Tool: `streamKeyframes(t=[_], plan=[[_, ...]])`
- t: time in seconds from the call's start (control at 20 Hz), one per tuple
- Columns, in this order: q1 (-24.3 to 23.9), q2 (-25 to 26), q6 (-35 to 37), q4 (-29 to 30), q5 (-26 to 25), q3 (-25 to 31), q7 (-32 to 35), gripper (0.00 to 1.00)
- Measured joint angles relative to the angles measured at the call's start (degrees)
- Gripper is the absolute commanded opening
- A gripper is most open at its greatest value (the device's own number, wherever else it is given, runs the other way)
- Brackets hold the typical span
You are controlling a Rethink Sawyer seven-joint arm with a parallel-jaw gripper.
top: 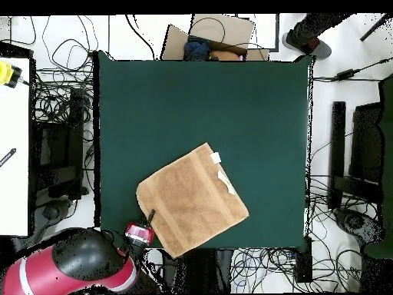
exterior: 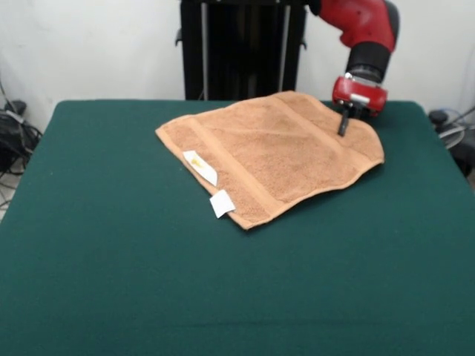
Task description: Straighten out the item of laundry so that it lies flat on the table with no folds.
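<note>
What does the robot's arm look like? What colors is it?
The arm is shiny red and rounded, with a black ring like a cuff near its end. Below that sits a chunky red block with a small pale patch on it. The gripper is a thin black prong sticking down from the block. From overhead the arm is a big rounded red and black shape.

Cables (top: 61, 61) tangle on the floor beyond the tabletop's edges. A cardboard box (top: 219, 31) and a person's shoe (top: 311, 42) lie past one edge, a white desk (top: 14, 154) past another.
</note>
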Motion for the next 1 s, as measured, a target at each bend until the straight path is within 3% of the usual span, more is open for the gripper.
streamKeyframes(t=[0.35,0.4,1.0], plan=[[0.0,-0.1,0.0,0.2,0.8,0.4,0.0,0.00],[0.0,-0.1,0.0,0.2,0.9,0.5,0.0,1.00],[-0.1,-0.4,0.0,0.8,1.4,0.6,1.8,1.00]])
